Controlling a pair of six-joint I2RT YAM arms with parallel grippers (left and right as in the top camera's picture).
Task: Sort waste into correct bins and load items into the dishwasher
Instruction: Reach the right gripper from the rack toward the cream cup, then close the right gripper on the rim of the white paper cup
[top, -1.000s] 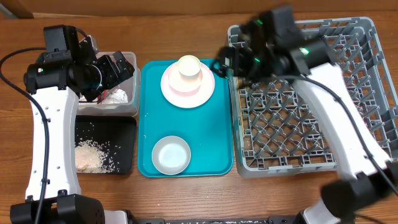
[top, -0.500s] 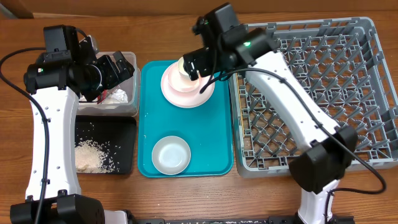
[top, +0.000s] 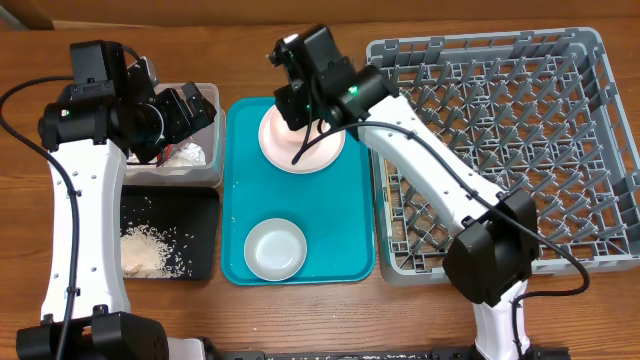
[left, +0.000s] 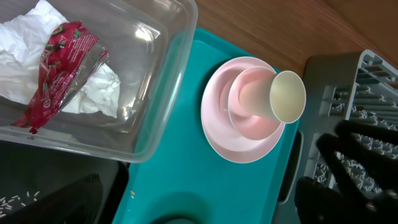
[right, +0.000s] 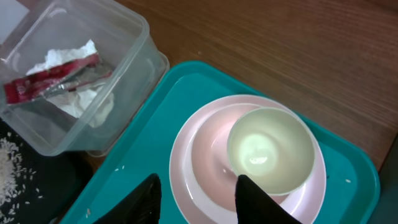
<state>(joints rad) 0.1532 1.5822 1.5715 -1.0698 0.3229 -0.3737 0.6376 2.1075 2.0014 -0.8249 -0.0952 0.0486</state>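
On the teal tray's far end a cream cup (right: 270, 149) sits in the pale pink bowl (right: 211, 149), which rests on the plate (right: 183, 186). My right gripper (right: 199, 202) hovers low over this stack, fingers apart. The left rims of bowl and plate lie between them, and the cup is just to the right. Over the clear tub (left: 168, 93) my left gripper (top: 188, 110) stands wide open and empty. Inside the tub lie the white napkin (left: 93, 87) and the red wrapper (left: 59, 68). Rice (top: 150, 248) lies in the black tray (top: 205, 215).
A whitish-grey bowl (top: 275, 250) sits at the near end of the teal tray (top: 300, 205). The grey dish rack (top: 500, 150) fills the right side, and my right arm crosses its left edge. Wooden table surrounds everything.
My right arm has swung left from the rack's edge to above the plate stack, and its fingers have come closer together. The left arm has not moved.
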